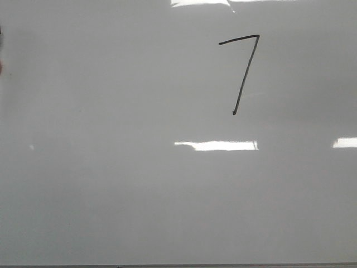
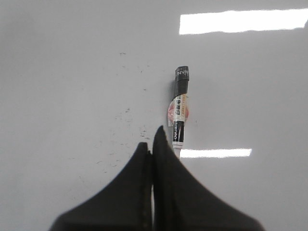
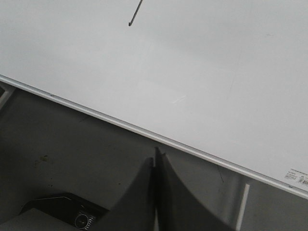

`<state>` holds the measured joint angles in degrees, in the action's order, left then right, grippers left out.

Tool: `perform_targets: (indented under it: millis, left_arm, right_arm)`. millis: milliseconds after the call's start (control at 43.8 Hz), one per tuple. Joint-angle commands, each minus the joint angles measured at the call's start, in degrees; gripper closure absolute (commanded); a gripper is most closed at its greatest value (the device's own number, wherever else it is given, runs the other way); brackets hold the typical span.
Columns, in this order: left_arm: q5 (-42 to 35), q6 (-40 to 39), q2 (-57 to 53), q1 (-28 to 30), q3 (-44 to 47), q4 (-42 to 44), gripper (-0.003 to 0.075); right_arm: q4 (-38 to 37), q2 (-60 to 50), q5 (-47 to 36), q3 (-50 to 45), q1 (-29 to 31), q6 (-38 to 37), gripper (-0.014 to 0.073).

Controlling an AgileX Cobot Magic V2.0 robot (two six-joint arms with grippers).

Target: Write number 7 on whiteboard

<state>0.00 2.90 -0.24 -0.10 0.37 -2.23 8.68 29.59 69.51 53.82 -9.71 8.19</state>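
Note:
The number 7 [image 1: 246,75] is a thin black line at the upper right of the whiteboard [image 1: 111,167], which fills the front view. Neither gripper shows there. In the left wrist view my left gripper [image 2: 152,139] is shut and empty over the whiteboard [image 2: 72,72]. A black marker [image 2: 179,110] with a white label lies on the board just beyond it, its near end hidden behind one finger. My right gripper [image 3: 156,156] is shut and empty over a dark surface beside the board's edge. The tail of the 7's downstroke [image 3: 134,14] shows on the whiteboard [image 3: 192,72].
Small black smudges [image 2: 130,115] dot the board next to the marker. The board's thin metal frame [image 3: 144,132] runs between the board and a dark tabletop [image 3: 72,144]. A dark device with a round dial [image 3: 79,219] sits near my right gripper.

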Motion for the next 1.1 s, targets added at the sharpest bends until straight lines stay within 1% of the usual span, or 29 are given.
perform_targets:
  millis: [0, 46, 137, 251, 343, 434, 594, 777, 891, 1074]
  left_arm:
    - [-4.5, 0.0, -0.9, 0.0, 0.2, 0.1, 0.0741]
    - [-4.5, 0.0, -0.9, 0.0, 0.2, 0.1, 0.0741]
    - [-4.5, 0.0, -0.9, 0.0, 0.2, 0.1, 0.0741]
    - [-4.5, 0.0, -0.9, 0.0, 0.2, 0.1, 0.0741]
    - [-4.5, 0.0, -0.9, 0.0, 0.2, 0.1, 0.0741]
    - [-4.5, 0.0, -0.9, 0.0, 0.2, 0.1, 0.0741]
    - [-4.5, 0.0, -0.9, 0.0, 0.2, 0.1, 0.0741]
    - [-4.5, 0.0, -0.9, 0.0, 0.2, 0.1, 0.0741]
    - [-4.5, 0.0, -0.9, 0.0, 0.2, 0.1, 0.0741]
    - [-4.5, 0.0, -0.9, 0.0, 0.2, 0.1, 0.0741]
  right_arm:
    - [-0.3, -1.0, -4.1, 0.1, 0.4, 0.6, 0.0662]
    - [-0.9, -2.7, -5.9, -1.5, 1.3, 0.8, 0.0662]
    - [-0.9, -7.1, -13.4, -6.9, 3.4, 0.8, 0.0662]
    - [-0.9, -13.3, -26.5, -16.2, 5.6, 0.8, 0.0662]
    - [-0.9, -18.3, -35.1, -24.3, 6.9, 0.8, 0.0662]
    - [-0.9, -22.5, -41.7, -31.9, 7.8, 0.8, 0.0662]
    - [-0.7, -27.6, -53.3, -42.6, 8.9, 0.8, 0.0662]
    - [-0.7, -30.6, -64.8, -51.1, 9.5, 0.8, 0.0662]
    - [-0.7, -31.3, -71.3, -55.0, 9.5, 0.7, 0.0662]
    - [-0.7, -31.3, -71.1, -55.0, 9.5, 0.7, 0.0662]
